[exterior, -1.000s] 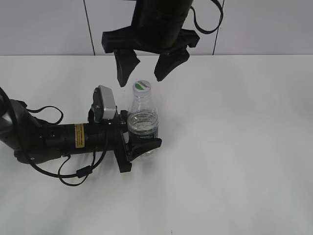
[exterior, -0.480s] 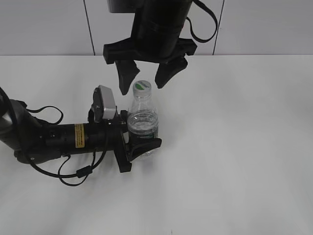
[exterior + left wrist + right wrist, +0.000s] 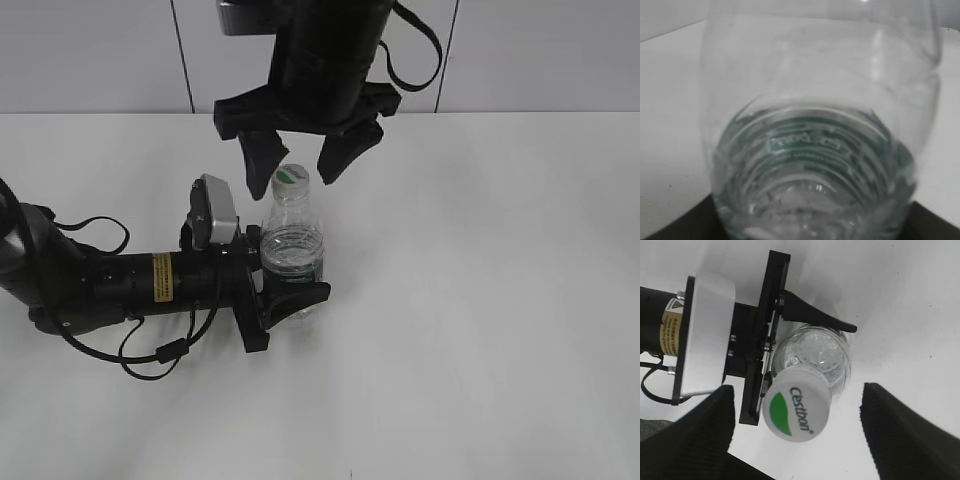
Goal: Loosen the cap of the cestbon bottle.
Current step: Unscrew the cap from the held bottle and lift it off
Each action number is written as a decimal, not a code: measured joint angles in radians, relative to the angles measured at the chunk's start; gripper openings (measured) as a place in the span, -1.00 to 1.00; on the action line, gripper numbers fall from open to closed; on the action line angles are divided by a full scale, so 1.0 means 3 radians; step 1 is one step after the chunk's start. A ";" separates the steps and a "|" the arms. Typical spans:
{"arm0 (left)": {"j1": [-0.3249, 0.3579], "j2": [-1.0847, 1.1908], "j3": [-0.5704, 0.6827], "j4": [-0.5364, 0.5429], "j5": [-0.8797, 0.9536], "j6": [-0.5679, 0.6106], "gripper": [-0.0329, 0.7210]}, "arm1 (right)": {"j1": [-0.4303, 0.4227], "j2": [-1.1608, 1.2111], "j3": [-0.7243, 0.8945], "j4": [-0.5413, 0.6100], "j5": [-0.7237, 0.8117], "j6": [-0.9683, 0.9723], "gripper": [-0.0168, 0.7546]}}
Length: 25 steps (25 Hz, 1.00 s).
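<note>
On the white table, left gripper clamps cestbon bottle; right gripper wide open, empty, straddling cap.

- The cestbon bottle is clear, glossy plastic with ribbed rings in its lower body, seen close in the left wrist view.
- Its cap is smooth white plastic with a satin sheen; the top carries a flat green print patch.
- The left pincer is matt black plastic, as is the right pincer; the right pincer's fingers show a fine ribbed texture.
- The worktop is smooth, matt white.
- A yellow paper-like sticker sits on the left arm's black casing.
</note>
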<state>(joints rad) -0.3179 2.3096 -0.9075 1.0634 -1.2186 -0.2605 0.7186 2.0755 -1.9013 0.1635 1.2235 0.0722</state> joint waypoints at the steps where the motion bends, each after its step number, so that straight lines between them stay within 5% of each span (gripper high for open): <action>1: 0.0000 0.0000 0.0000 0.0000 0.0000 0.0000 0.18 | 0.0000 0.0012 0.0000 -0.0003 0.0000 -0.0013 0.58; 9: 0.0000 0.0000 0.0000 0.0000 0.0000 0.0000 0.18 | 0.0000 0.0023 0.0000 -0.0004 0.0000 -0.0048 0.45; 16: 0.0000 0.0000 0.0000 0.0000 0.0000 0.0000 0.18 | 0.0000 0.0023 0.0000 -0.0002 0.0000 -0.0160 -0.17; 25: 0.0000 0.0000 0.0000 -0.0003 0.0000 0.0000 0.18 | 0.0000 0.0023 0.0000 0.0002 0.0000 -0.0784 -0.17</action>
<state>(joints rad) -0.3179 2.3096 -0.9075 1.0625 -1.2186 -0.2605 0.7186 2.0822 -1.9013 0.1640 1.2235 -0.1631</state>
